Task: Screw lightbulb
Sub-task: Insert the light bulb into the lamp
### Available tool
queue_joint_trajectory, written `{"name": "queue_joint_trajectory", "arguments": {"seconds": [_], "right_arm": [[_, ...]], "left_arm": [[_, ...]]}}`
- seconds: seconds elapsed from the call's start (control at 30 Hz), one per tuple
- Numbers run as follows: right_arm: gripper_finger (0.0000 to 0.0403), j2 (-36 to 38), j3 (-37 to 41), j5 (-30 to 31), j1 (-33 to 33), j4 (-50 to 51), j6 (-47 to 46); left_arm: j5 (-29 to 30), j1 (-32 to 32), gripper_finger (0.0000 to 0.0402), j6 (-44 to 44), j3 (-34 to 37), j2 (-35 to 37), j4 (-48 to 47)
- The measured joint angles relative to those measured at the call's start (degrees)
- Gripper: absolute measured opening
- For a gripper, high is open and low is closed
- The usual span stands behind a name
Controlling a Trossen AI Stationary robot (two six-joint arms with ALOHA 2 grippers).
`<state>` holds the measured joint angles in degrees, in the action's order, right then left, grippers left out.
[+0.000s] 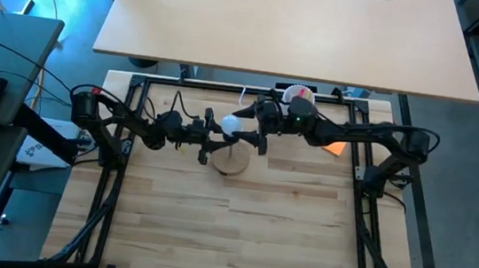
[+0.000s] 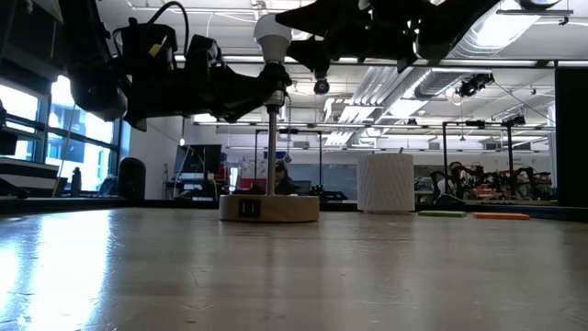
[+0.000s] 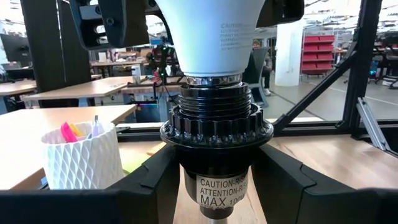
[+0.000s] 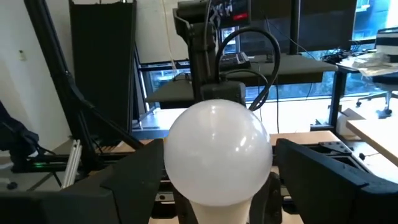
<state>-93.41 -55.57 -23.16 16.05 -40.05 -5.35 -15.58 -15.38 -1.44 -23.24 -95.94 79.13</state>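
A white lightbulb (image 4: 217, 152) stands upright with its silvery screw base (image 3: 211, 79) in a black socket (image 3: 216, 134). The socket tops a thin rod (image 2: 273, 152) on a round wooden disc stand (image 2: 268, 207) at the table's far middle. My left gripper (image 3: 216, 193) comes from the left and is shut on the socket. My right gripper (image 4: 217, 180) comes from the right at bulb height. It is open, its fingers close on either side of the bulb's globe (image 1: 232, 124), and a narrow gap shows at one side. My left gripper pinches the black socket's lower body (image 3: 186, 186), below its ribbed collar, between its two fingers (image 3: 149, 190). The fingers come level from the table's left and lie across the upright socket. The stand's disc rests flat on the table.
A white ribbed cup (image 3: 81, 155) with pink and yellow contents stands behind the stand near the far edge; it also shows in the low view (image 2: 384, 182). An orange flat piece (image 1: 333, 147) lies under my right arm. The near half of the table (image 1: 229, 231) is bare wood.
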Motion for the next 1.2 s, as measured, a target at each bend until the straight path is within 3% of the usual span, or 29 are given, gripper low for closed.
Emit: {"name": "queue_joint_trajectory", "arguments": {"seconds": [0.23, 0.6, 0.8, 1.1, 1.2], "right_arm": [[0.0303, -0.5, -0.1, -0.3, 0.2, -1.3, -0.7], [0.0301, -4.1, -9.9, -4.2, 0.4, 11.1, 1.6], [0.027, -3.9, -10.6, -3.2, 0.4, 13.0, 2.2], [0.0244, -3.7, -10.6, 11.9, -2.9, 14.3, 2.6], [0.0243, -3.7, -10.6, 20.6, -5.1, 14.2, 3.0]], "left_arm": [[0.0, 0.0, 0.0159, 0.6, 0.0, 0.0, 0.0], [0.0, 0.0, 0.0159, 1.0, 0.0, 0.0, 0.0], [0.4, 0.1, 0.0159, 1.3, 0.0, 0.0, 0.0], [7.4, 1.3, 0.0159, 1.6, 0.1, 0.0, 0.7], [12.7, 2.6, 0.0159, 1.2, 0.1, 0.0, 1.1]]}}
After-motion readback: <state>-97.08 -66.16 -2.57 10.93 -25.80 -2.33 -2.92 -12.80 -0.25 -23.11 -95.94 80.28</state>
